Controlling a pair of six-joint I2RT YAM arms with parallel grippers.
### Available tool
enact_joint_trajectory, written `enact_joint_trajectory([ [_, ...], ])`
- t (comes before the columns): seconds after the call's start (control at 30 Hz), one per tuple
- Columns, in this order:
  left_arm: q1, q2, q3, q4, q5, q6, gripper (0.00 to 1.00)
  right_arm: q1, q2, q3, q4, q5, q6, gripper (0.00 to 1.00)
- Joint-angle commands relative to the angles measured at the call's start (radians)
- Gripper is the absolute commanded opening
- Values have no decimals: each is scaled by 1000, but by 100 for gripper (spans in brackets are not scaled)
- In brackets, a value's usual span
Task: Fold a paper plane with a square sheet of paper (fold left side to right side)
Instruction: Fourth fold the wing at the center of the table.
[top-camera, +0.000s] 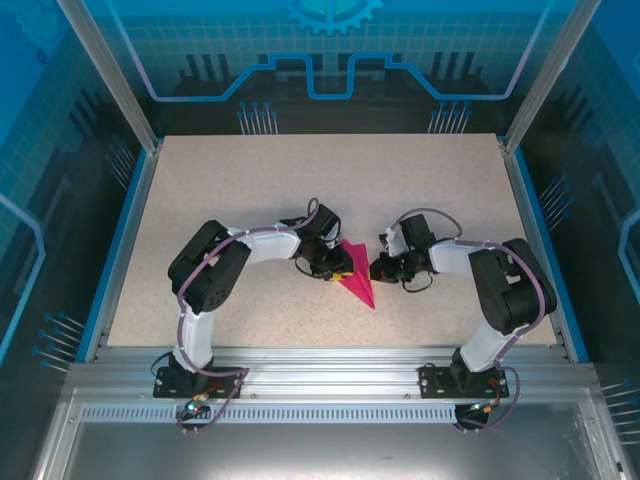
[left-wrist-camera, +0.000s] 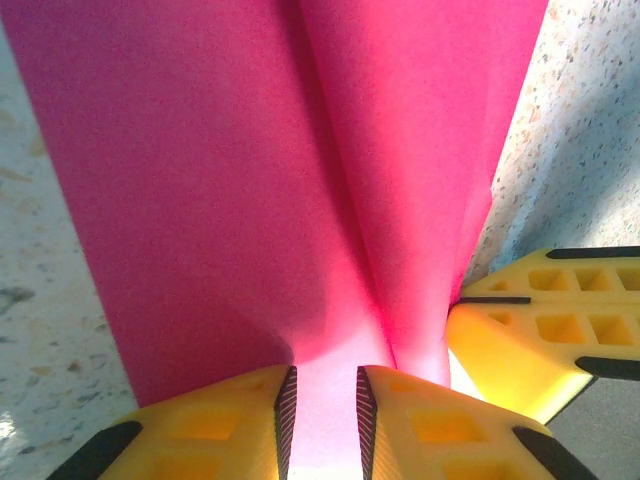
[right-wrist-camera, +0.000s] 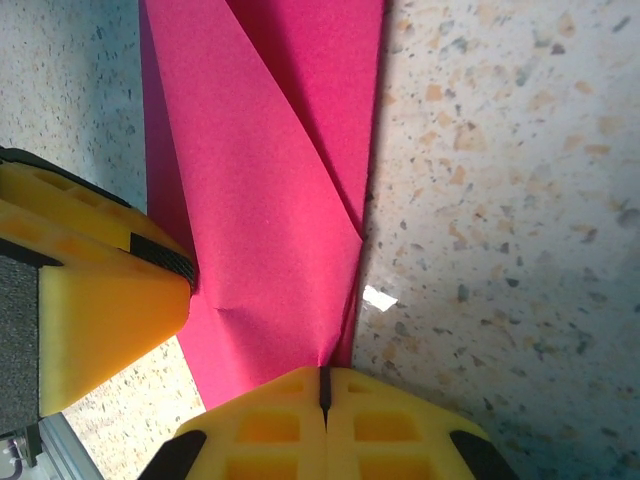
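Observation:
The magenta-pink paper plane (top-camera: 360, 287) lies on the table between both grippers as a narrow folded dart, its point toward the near edge. In the left wrist view its folded layers (left-wrist-camera: 250, 180) run away from my left gripper (left-wrist-camera: 322, 385), whose jaws stand a little apart over the paper's near end, open. My left gripper (top-camera: 338, 268) sits at the dart's left side. My right gripper (top-camera: 381, 268) is at its right side, and its jaws (right-wrist-camera: 322, 372) are shut on the paper's raised fold (right-wrist-camera: 270, 200). A left finger (right-wrist-camera: 100, 300) touches the paper's other edge.
The speckled beige table (top-camera: 300, 180) has blue rails on both sides and a metal frame along the near edge. Both grippers are close together at the table's middle, and the right gripper's yellow fingers (left-wrist-camera: 520, 330) nearly touch the left ones.

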Motion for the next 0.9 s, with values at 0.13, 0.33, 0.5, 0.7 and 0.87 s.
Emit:
enact_joint_trajectory([
  [0.13, -8, 17, 14, -54, -30, 23, 28, 8, 21, 26, -31, 11, -17, 0],
  [0.33, -6, 5, 11, -50, -26, 24, 28, 17, 48, 45, -102, 57, -21, 0],
  [0.5, -6, -33, 27, -59, -16, 35, 31, 34, 85, 67, -163, 90, -36, 0],
  [0.7, -7, -81, 79, -108, -8, 57, 34, 42, 121, 80, -178, 102, -37, 0],
  [0.87, -5, -85, 120, -127, 3, 61, 33, 41, 122, 75, -175, 105, -37, 0],
])
